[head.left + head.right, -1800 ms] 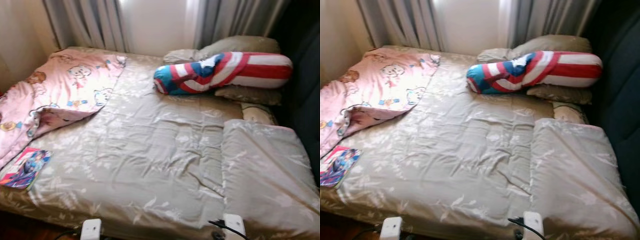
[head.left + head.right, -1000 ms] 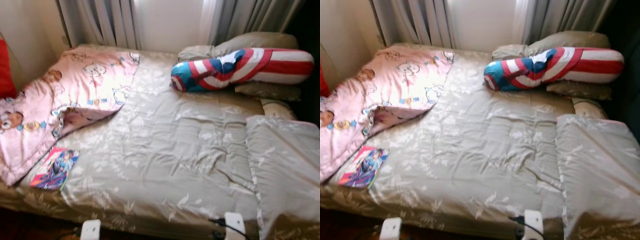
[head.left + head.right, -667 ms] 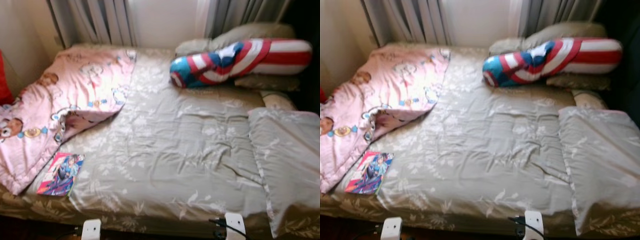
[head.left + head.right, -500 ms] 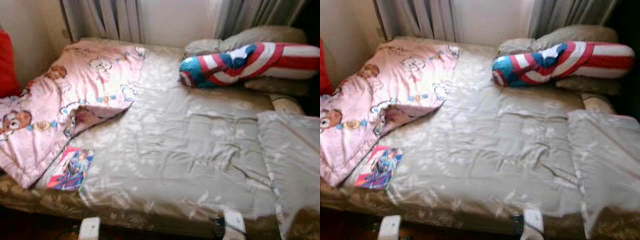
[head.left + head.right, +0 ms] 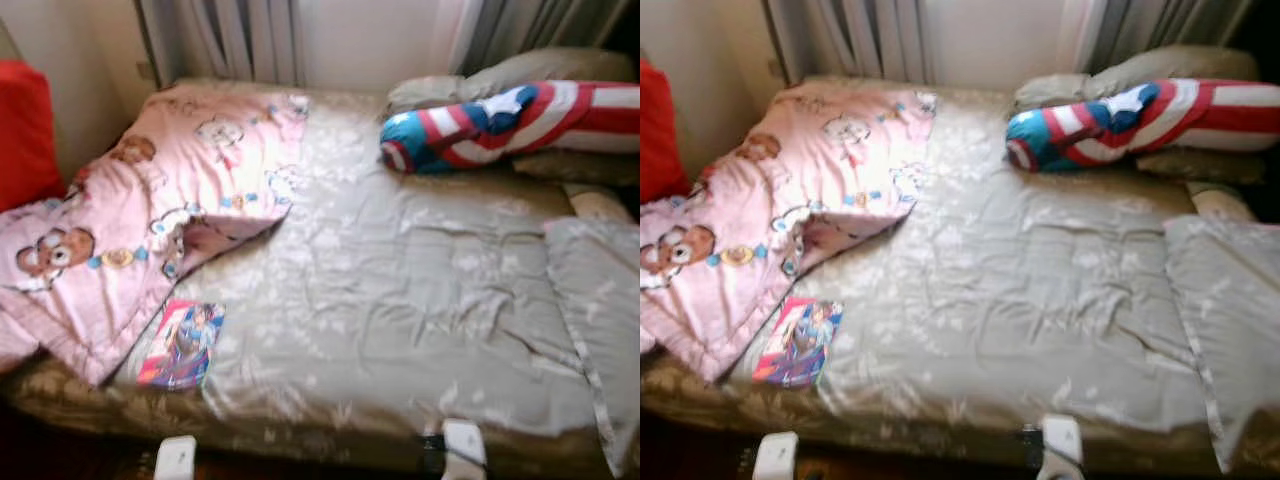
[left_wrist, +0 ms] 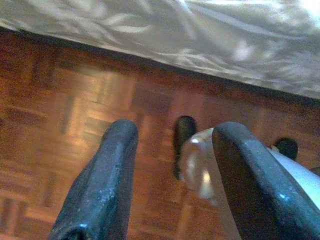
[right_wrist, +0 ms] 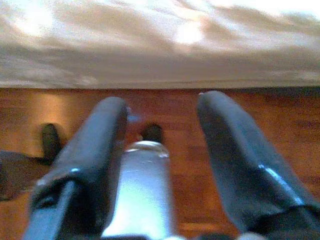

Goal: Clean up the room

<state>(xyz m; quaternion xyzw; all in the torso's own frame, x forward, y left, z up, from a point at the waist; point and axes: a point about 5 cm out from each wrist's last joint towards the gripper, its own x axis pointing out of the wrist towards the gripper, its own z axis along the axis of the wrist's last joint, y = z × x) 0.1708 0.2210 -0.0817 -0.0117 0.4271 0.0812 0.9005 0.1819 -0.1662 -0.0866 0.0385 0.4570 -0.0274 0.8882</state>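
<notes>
A wide bed (image 5: 400, 290) with a beige leaf-print cover lies before me. A pink bear-print blanket (image 5: 130, 220) is crumpled over its left side, one corner turned back. Just below that corner, near the bed's front edge, a colourful comic book (image 5: 182, 345) lies flat. A red, white and blue bolster (image 5: 500, 125) rests on beige pillows (image 5: 540, 70) at the back right. My left gripper (image 6: 175, 132) hangs open over the parquet floor (image 6: 75, 100) beside the bed's edge. On the other side, my right gripper (image 7: 162, 105) is open too, holding nothing.
A folded beige quilt (image 5: 600, 300) covers the bed's right side. A red cushion (image 5: 25, 130) stands against the left wall. Grey curtains (image 5: 230, 40) hang behind the bed. Dark wooden floor (image 7: 280, 120) runs along its front edge.
The whole picture has shifted right, so the camera has turned left. The red cushion and more of the pink blanket have come into view. Nothing on the bed has moved.
</notes>
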